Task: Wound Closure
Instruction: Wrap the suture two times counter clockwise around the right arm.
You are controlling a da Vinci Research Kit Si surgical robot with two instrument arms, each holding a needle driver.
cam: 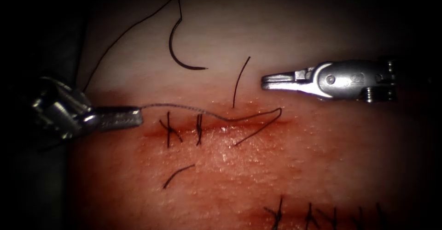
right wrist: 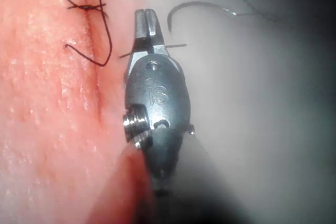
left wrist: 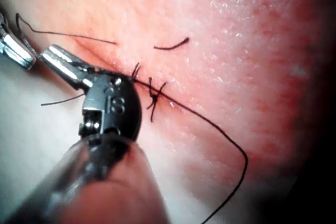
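Lying free on pale tissue (cam: 322, 36) above the cut (cam: 216, 127), the needle (cam: 177, 55) sits up-left of the right tool (cam: 271, 81), nearer it; jaws pressed together, empty. Left tool (cam: 131, 117) pinches the thread (cam: 184, 108)

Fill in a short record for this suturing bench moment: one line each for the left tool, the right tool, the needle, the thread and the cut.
left tool: left tool, jaws shut on the thread, at the left end of the cut
right tool: right tool, jaws shut, holding nothing, above the cut's right part
needle: needle lies free on the pale tissue above the cut, not in the tissue
thread: thread runs from the left tool along the cut
cut: cut, two stitches at its left part, red fluid along it
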